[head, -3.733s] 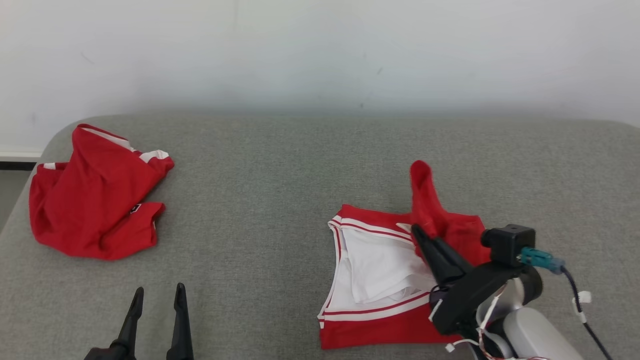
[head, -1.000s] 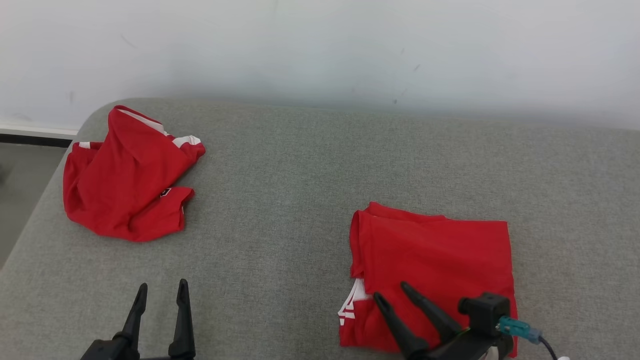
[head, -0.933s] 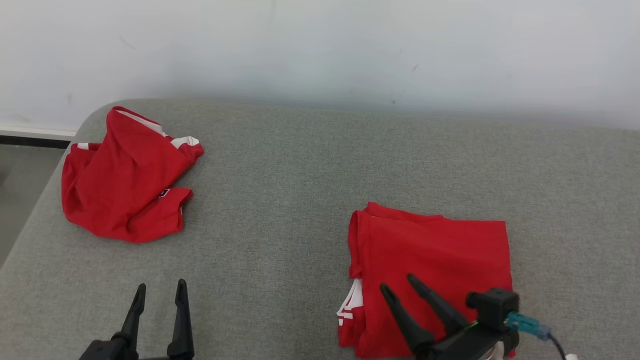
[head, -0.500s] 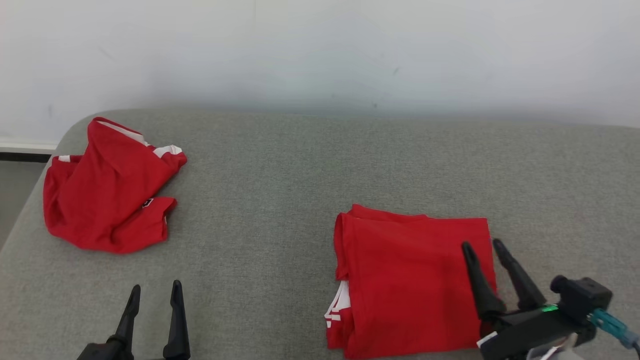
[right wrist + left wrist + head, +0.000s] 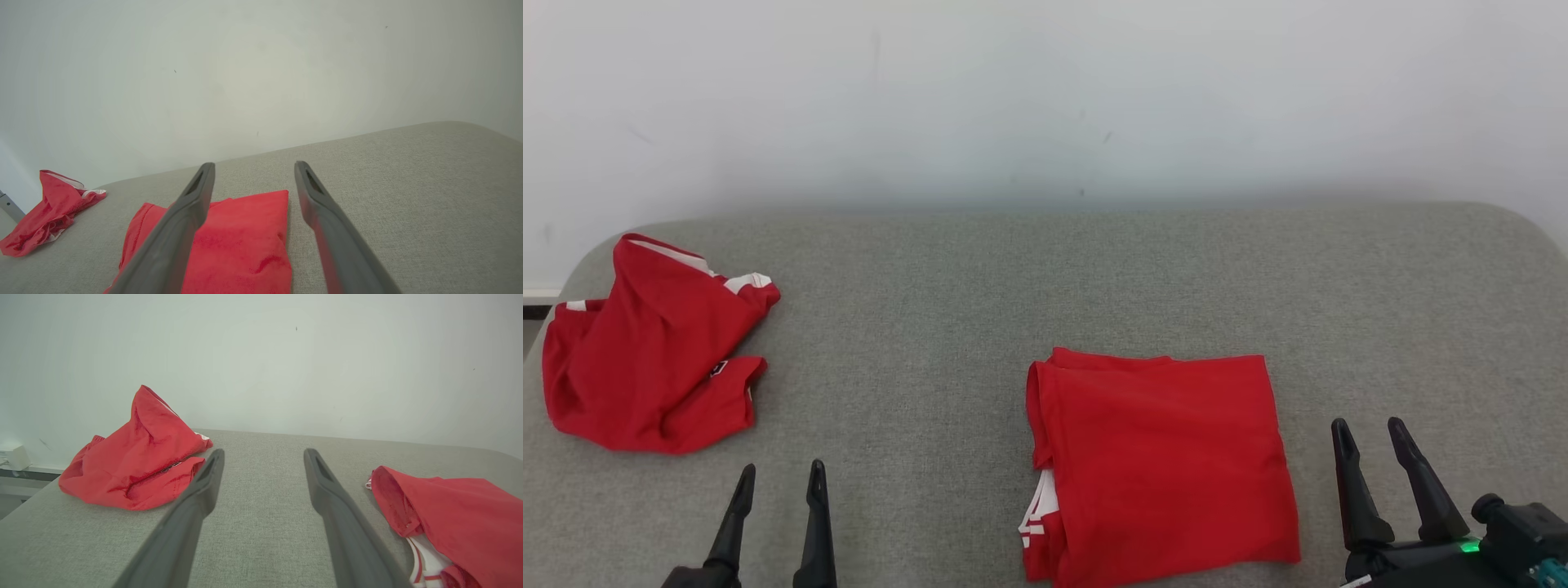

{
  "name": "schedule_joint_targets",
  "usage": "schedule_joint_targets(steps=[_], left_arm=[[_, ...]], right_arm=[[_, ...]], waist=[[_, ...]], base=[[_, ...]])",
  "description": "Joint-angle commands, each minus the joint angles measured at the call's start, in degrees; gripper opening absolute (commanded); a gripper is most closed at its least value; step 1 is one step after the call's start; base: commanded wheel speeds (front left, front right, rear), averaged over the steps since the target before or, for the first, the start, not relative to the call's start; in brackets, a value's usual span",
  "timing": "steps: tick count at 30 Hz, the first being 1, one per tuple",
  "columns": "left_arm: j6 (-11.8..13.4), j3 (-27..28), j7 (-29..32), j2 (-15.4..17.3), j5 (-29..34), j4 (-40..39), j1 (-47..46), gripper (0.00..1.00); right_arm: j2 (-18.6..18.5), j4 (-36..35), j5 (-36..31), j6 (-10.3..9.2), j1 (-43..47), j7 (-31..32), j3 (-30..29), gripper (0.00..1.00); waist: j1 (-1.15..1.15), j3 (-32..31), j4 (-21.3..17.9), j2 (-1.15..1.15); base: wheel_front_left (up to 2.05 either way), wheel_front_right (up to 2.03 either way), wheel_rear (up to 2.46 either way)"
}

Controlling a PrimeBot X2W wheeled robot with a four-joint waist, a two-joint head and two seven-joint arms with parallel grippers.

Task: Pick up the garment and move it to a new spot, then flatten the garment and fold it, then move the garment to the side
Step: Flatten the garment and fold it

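Note:
The garment (image 5: pixel 1160 461) is red with white trim and lies folded into a flat rectangle on the grey cushion, right of centre; it also shows as the folded garment (image 5: pixel 453 514) and folded garment (image 5: pixel 229 245) in the wrist views. My right gripper (image 5: pixel 1372 433) stands open just right of its right edge, holding nothing. Near the front edge at lower left, my left gripper (image 5: pixel 780 478) is open and empty, well clear of the cloth.
A second red garment (image 5: pixel 649 367) lies crumpled at the cushion's far left corner, seen too as the crumpled garment (image 5: pixel 139 457). The grey cushion (image 5: pixel 947 310) rounds off at both far corners against a white wall (image 5: pixel 1045 90).
My right gripper has let go of the garment, which now lies folded flat, and has drawn off its right edge toward me. The camera has shifted. The left gripper has kept still.

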Motion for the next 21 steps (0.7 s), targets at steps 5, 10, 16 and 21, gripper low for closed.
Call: schedule_joint_targets(steps=[5, 10, 16, 21], left_arm=[[-0.2, -0.8, -0.2, 0.0, 0.8, -0.4, 1.3, 1.0], [-0.5, -1.8, -0.2, 0.2, 1.8, 0.2, 2.5, 1.0], [-0.4, -1.9, -0.2, 0.6, 2.4, -0.9, 4.5, 1.0], [-0.4, -1.8, -0.2, 0.7, 2.6, -1.1, 5.5, 1.0]], right_arm=[[1.2, -1.4, -2.8, -0.14, 2.4, 0.0, -2.2, 1.0], [3.2, -2.6, -4.9, -0.14, 4.7, 0.0, -4.6, 1.0], [3.4, -2.6, -6.6, -0.14, 6.0, 0.0, -4.7, 1.0], [3.6, -2.2, -7.2, -0.14, 6.4, 0.0, -4.7, 1.0]], waist=[[0.0, -1.0, -0.9, 0.0], [0.0, -1.8, -0.6, 0.0], [0.0, -2.3, -0.2, 0.0], [0.0, -2.3, 0.4, 0.0]], base=[[0.0, 0.0, 0.0], [0.0, 0.0, 0.0], [0.0, 0.0, 0.0], [0.0, 0.0, 0.0]])
